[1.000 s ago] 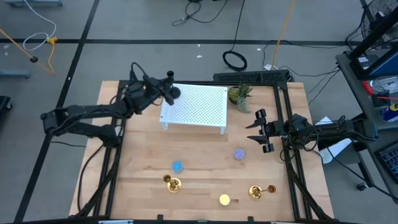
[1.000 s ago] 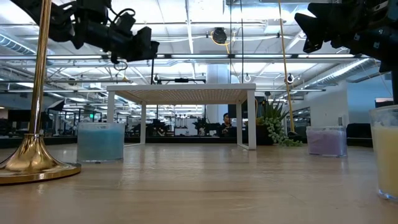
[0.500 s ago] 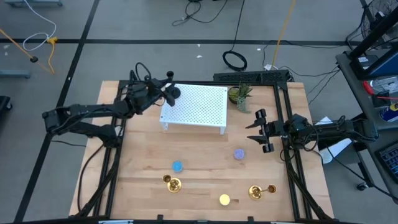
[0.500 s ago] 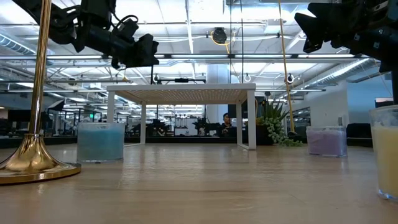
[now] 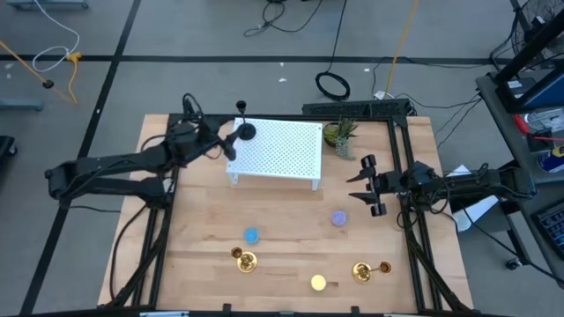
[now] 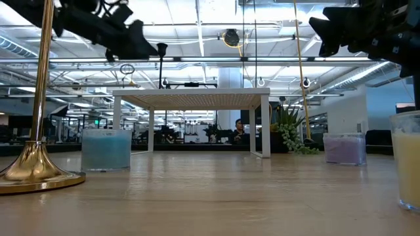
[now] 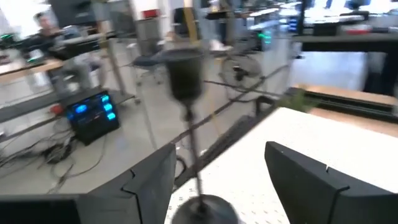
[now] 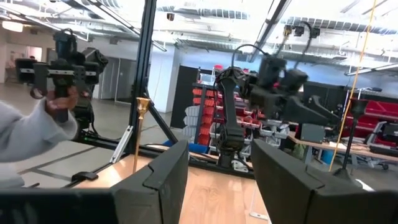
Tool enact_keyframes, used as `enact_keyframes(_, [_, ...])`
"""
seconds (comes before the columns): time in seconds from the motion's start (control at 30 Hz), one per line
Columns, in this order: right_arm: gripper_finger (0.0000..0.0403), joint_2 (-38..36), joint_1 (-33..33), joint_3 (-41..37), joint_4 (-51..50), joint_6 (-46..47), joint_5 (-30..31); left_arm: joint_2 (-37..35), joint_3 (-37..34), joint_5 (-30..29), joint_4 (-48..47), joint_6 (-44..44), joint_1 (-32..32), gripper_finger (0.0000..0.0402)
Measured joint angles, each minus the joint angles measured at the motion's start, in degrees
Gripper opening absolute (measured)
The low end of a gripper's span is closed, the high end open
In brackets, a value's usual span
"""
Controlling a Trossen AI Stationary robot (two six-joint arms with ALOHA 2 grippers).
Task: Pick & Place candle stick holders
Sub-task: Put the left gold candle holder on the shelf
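Big open lab space going on behind the desk

Grey floor is showing dark tape lines and loose cables, ceiling lights are glaring over exposed pipes, and red shelving is sitting farther back.

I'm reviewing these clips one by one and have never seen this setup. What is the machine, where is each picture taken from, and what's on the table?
It is a robot with two dark arms at a wooden table. One picture looks straight down, one looks level across the tabletop, and two come from cameras on the arms' wrists.

The left gripper is open, beside a black candle holder that stands on the corner of a white perforated stand. The right gripper waits open at the table's right side, holding nothing.

Also on the table are two gold holders, blue, purple and yellow candles, and a small plant.
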Motion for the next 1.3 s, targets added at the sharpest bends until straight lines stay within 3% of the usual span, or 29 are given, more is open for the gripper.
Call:
enact_keyframes(0.3, [0.0173, 1.6, 0.0, 0.0, 0.1, 0.0, 0.0, -9.4, 0.0, 14.7, -19.2, 2.6, -8.6, 0.0255])
enact_keyframes(0.57, [0.0173, 1.9, 0.0, 0.0, 0.2, 3.5, -0.2, -7.7, -0.1, 26.8, -30.3, 3.9, -19.3, 0.0255])
enact_keyframes(0.9, [0.0173, 1.9, 0.0, 0.0, 0.3, 5.0, -0.2, 4.4, 0.0, 29.2, -26.8, 5.7, -31.9, 0.0255])
enact_keyframes(1.3, [0.0173, 1.9, 0.0, 0.0, 0.2, 5.0, -0.2, 20.4, 0.0, 36.0, -5.9, 5.6, -42.7, 0.0255])
